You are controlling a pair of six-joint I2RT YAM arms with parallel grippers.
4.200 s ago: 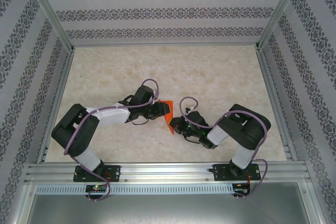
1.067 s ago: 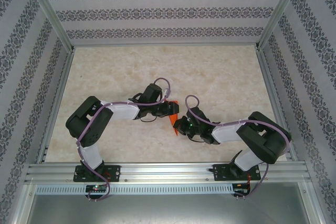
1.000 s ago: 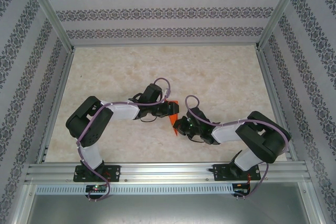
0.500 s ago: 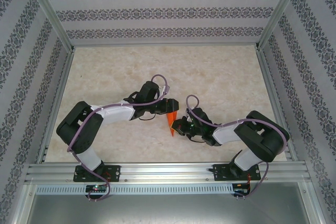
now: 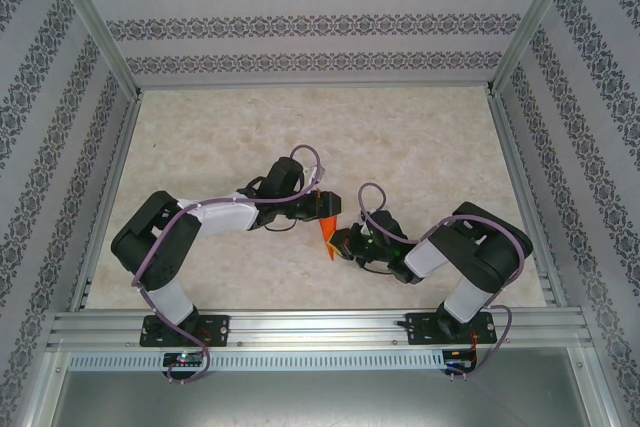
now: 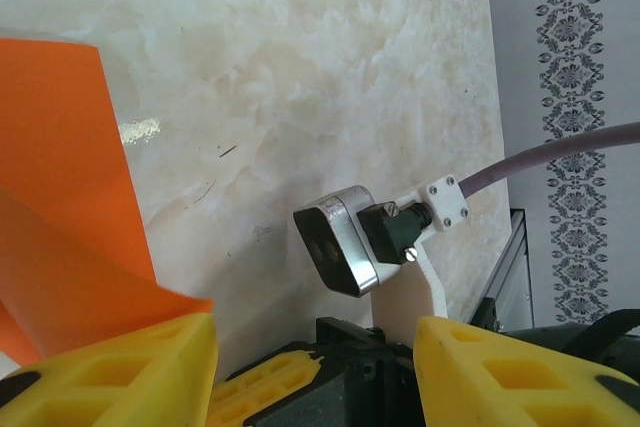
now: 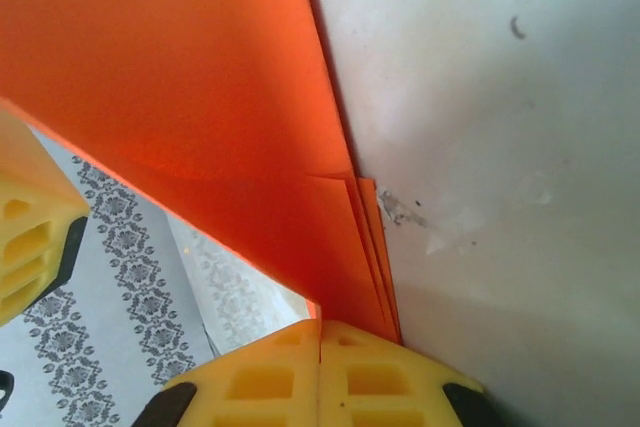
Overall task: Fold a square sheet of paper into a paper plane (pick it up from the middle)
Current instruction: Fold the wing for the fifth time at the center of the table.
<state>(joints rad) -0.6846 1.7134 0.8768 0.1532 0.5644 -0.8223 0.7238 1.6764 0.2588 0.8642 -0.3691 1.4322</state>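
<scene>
Orange and folded into several layers, the paper (image 5: 326, 237) stands up on edge near the middle of the marbled table (image 5: 420, 147), caught between the two arms. In the top view the right gripper (image 5: 339, 244) sits at about 4 o'clock of it and touches it. The left gripper (image 5: 322, 209) is just at its 12 o'clock.

In the right wrist view the two yellow fingers are pressed flat together, with no gap. The stacked paper (image 7: 180, 77) edges run down into the right gripper (image 7: 320, 335), which is clamped on the fold's lower corner. From there the sheet fans up toward 11 o'clock.

In the left wrist view the left gripper (image 6: 315, 342) has its yellow fingers (image 6: 140, 367) spread wide apart, and the right gripper shows between them. The paper (image 6: 70, 197) lies at 9 to 10 o'clock of that gap, its lower edge against the top of the left-hand finger and not between the two. So this gripper is open and holds nothing. A small black, silver-edged module (image 6: 340, 247) on a purple cable shows at 12 o'clock of the gap.
</scene>
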